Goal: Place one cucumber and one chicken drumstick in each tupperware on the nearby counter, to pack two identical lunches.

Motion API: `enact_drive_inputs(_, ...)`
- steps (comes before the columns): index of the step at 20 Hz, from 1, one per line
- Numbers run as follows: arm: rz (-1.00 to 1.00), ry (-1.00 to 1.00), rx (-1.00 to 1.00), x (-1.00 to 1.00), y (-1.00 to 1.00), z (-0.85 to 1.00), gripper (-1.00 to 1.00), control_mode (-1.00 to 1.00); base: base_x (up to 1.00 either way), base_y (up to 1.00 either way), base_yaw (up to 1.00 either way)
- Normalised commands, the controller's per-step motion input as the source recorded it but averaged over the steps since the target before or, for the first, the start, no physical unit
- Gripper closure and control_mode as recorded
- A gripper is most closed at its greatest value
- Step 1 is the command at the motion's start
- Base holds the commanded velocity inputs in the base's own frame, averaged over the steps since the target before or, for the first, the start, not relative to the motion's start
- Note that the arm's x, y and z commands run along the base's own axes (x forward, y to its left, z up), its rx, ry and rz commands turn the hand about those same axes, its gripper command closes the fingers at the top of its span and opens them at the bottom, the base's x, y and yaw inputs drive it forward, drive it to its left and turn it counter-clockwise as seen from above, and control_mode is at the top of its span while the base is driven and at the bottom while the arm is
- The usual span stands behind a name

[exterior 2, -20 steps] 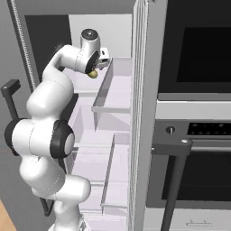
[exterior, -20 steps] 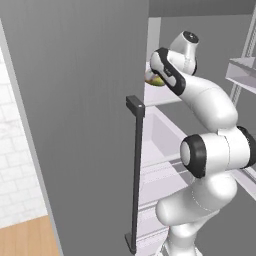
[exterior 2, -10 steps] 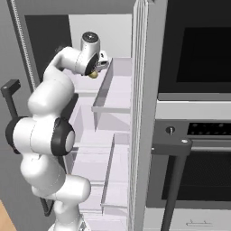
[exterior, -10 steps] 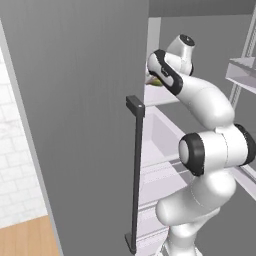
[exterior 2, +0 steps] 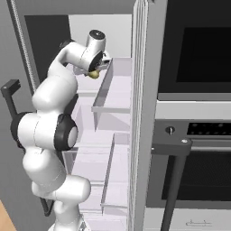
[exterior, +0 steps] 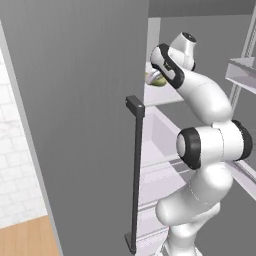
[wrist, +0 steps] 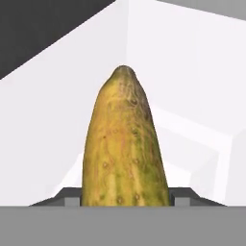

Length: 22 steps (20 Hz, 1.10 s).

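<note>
From the hand view I find the cucumber (wrist: 125,144) lying directly between the jaws, its near end at the finger tips (wrist: 67,196) on either side and its tapered end pointing away from the gripper (wrist: 124,199). The jaws stand narrowed against it, holding it. Beyond the cucumber I note white fridge walls (wrist: 192,72). From the right base view, the gripper (exterior 2: 96,72) carries the cucumber (exterior 2: 94,74) above the upper fridge shelf (exterior 2: 106,88).

We see the cucumber (wrist: 125,149) with rough, warty, matt yellow-green skin, against smooth matt white fridge walls (wrist: 192,72).
</note>
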Motion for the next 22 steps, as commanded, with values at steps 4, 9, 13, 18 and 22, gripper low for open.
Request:
enact_drive_inputs(4,0.00,-0.07,-0.13,-0.37,0.63,0.00,1.00,-1.00,0.00,0.00,0.00)
enact_drive_inputs(9,-0.01,-0.27,-0.09,-0.93,0.27,0.01,1.00,-1.00,0.00,0.00,0.00)
enact_drive_inputs(13,-0.14,-0.22,0.00,-1.00,-0.06,0.08,1.00,-1.00,0.00,0.00,0.00)
enact_drive_inputs(18,-0.21,-0.14,0.00,-1.00,-0.20,0.04,1.00,-1.00,0.00,0.00,0.00)
enact_drive_inputs(22,-0.26,-0.02,0.10,-1.00,-0.15,0.36,1.00,-1.00,0.00,0.00,0.00)
